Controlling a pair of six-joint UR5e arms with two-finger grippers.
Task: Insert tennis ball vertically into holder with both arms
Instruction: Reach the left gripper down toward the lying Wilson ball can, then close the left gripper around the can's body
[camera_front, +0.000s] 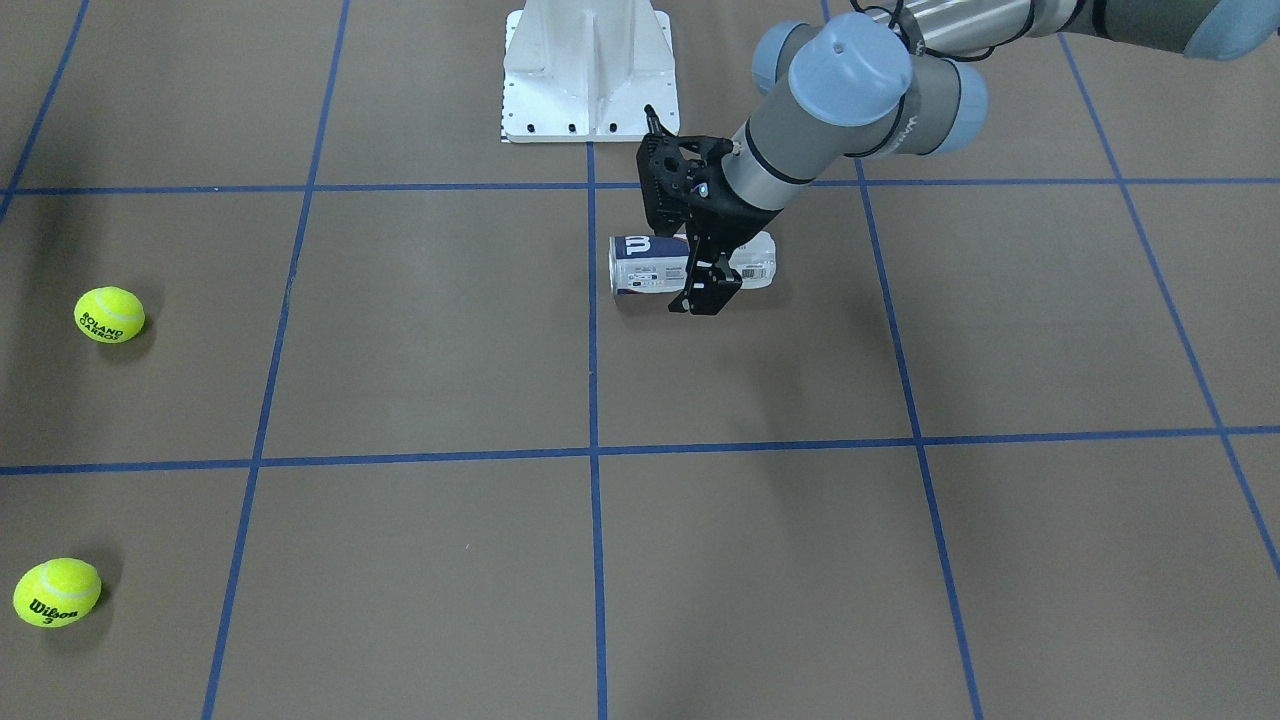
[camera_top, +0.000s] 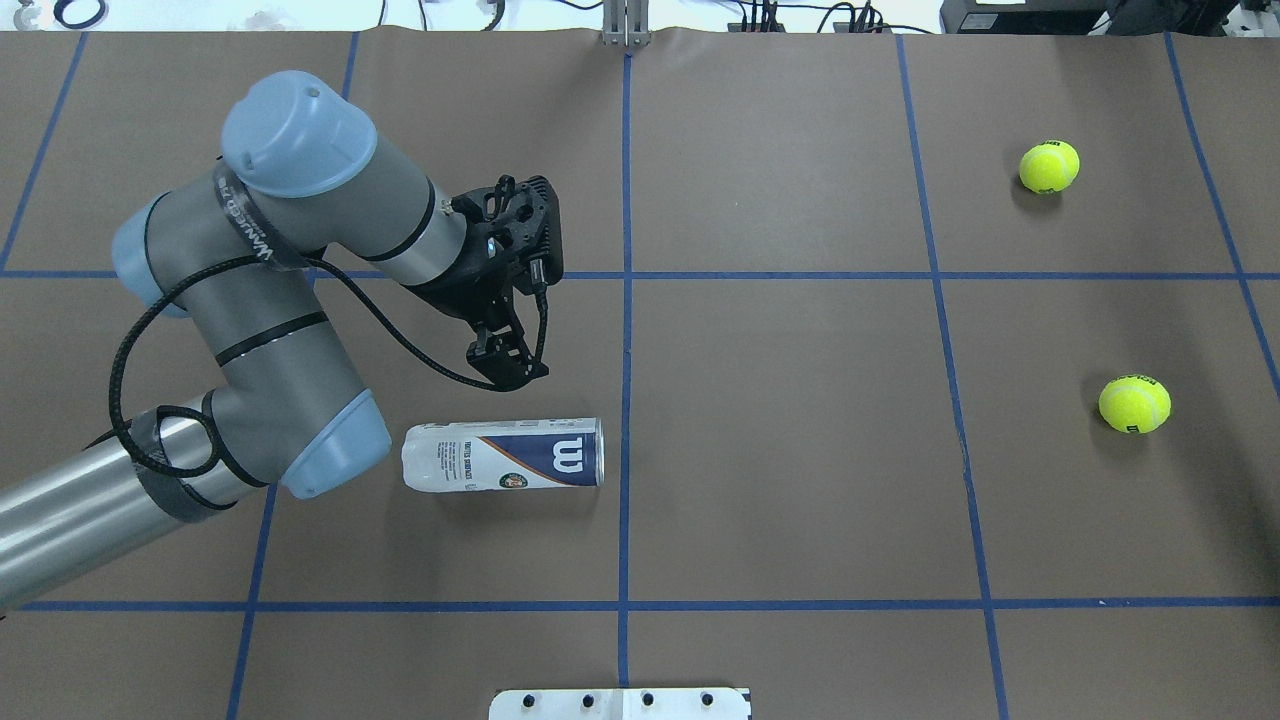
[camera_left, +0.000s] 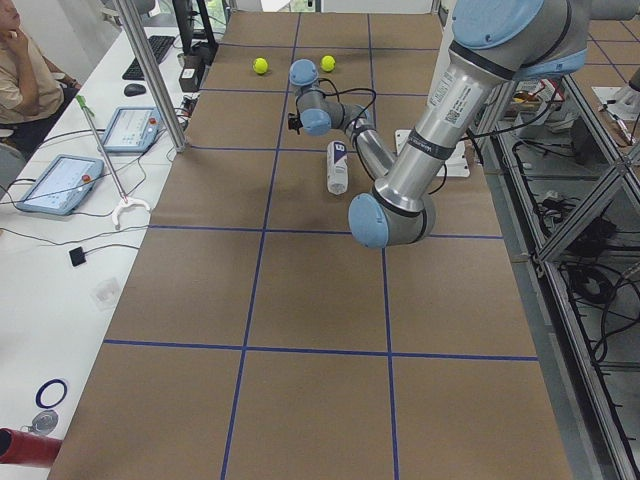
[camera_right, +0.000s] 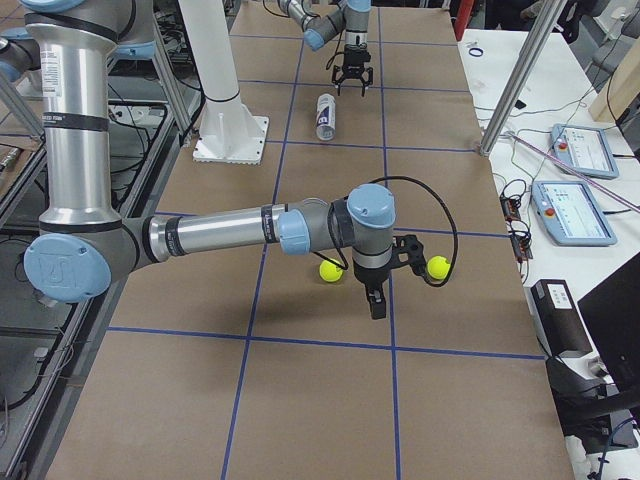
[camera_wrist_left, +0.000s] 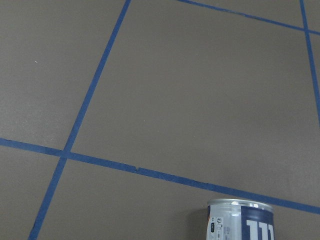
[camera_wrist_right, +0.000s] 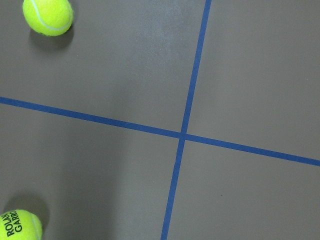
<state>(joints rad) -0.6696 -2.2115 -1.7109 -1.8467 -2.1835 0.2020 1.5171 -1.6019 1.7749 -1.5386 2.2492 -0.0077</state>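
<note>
Surface: desk (camera_top: 800, 450) covered in matte brown paper and divided into large squares by blue tape lines (camera_top: 626, 400). A white bolted pedestal (camera_front: 588, 70) stands at the robot's edge. Side benches with tablets (camera_left: 55, 185) and cables are seen along the far side, and a person (camera_left: 25, 70) is seated there.

The can (camera_top: 505, 455) is lying on its side near the desk's middle, on the left arm's half, with its metal-rimmed end just beside a blue line. It is a clear plastic cylinder wrapped in a white and navy label with a "W".

The left tool (camera_top: 515, 378) is pointed down above the desk, just past the can on the side away from the pedestal. Its jaws are parted and nothing is held.

Two fuzzy yellow tennis balls (camera_top: 1049, 166) (camera_top: 1134, 404) are set well apart from the can on the right half. The right tool (camera_right: 375, 305) hangs between them; its jaws are wide open.
</note>
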